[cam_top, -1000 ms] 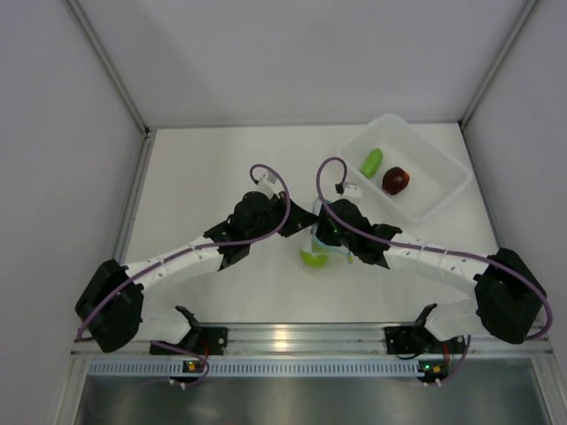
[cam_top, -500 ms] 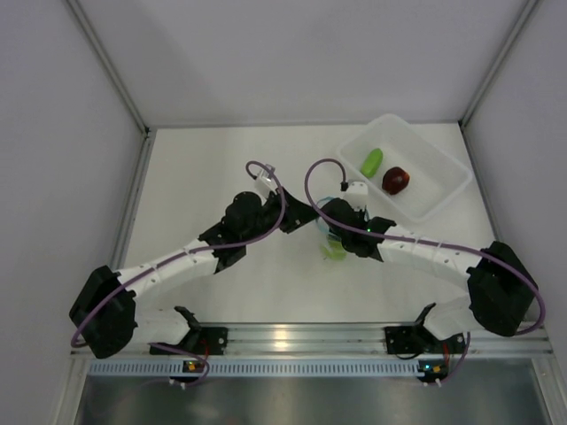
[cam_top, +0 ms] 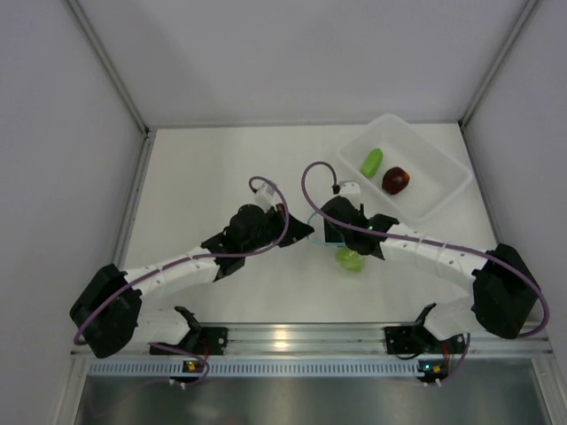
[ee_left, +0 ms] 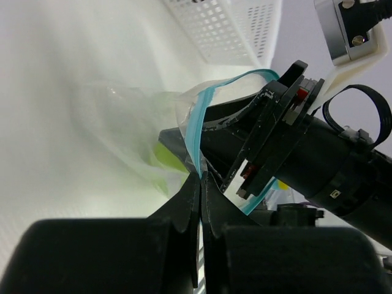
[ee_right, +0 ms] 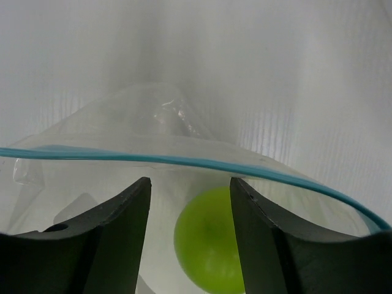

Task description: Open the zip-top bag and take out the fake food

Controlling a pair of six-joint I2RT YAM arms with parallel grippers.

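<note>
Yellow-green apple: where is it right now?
In the top view the yellow-green apple sits mid-table beside the right gripper, inside the zip-top bag; the right wrist view shows it between the parted jaws.

Clear zip-top bag [ee_right: 153, 116] with teal strip [ee_right: 122, 156], yellow-green apple [ee_right: 208, 242], white tray [cam_top: 425, 164]

The bag [ee_left: 184, 116] is clear, crinkly film with a teal zipper strip. Its mouth is open and one lip is pinched in the closed left jaws, while the right jaws reach into the mouth. A round yellow-green apple [ee_right: 205, 245] sits between the parted right jaws. The dark red fruit [cam_top: 395, 180] and the long green one [cam_top: 372, 162] lie side by side, well beyond both jaws.
</note>
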